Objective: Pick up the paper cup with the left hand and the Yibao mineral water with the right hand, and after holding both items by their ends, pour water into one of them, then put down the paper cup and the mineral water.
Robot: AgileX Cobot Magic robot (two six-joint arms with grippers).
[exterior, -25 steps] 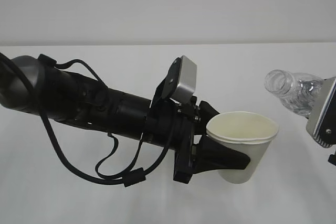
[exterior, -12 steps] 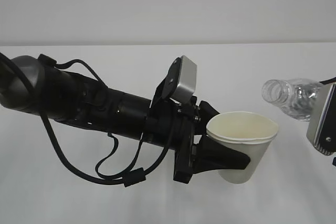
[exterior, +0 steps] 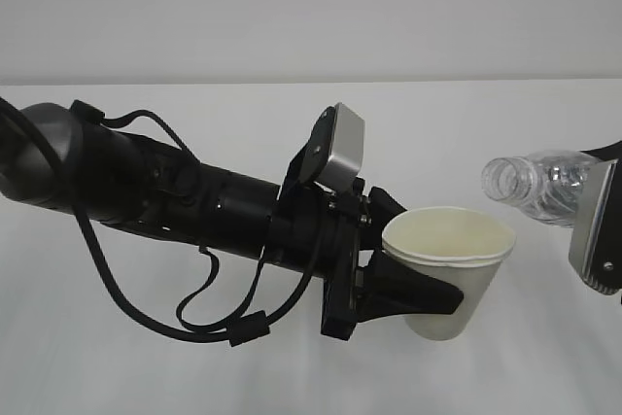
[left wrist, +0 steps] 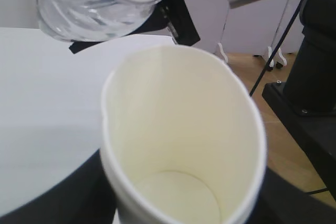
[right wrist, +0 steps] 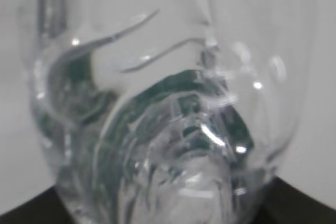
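From the left of the frame we see the left hand [exterior: 384, 274] clamped on the paper cup [exterior: 452, 269] at center-right. At the right edge, the right hand [exterior: 607, 230] grips the tilted Yibao mineral water [exterior: 535, 182], mouth just above the cup's rim, over the white table [exterior: 194, 376].

I seem to work in a lab or test room: a bare white table [exterior: 146, 376] against a plain pale wall [exterior: 292, 7], and beyond the table's edge a wood floor [left wrist: 294, 145] with black equipment [left wrist: 310, 93] and cables [left wrist: 278, 30].
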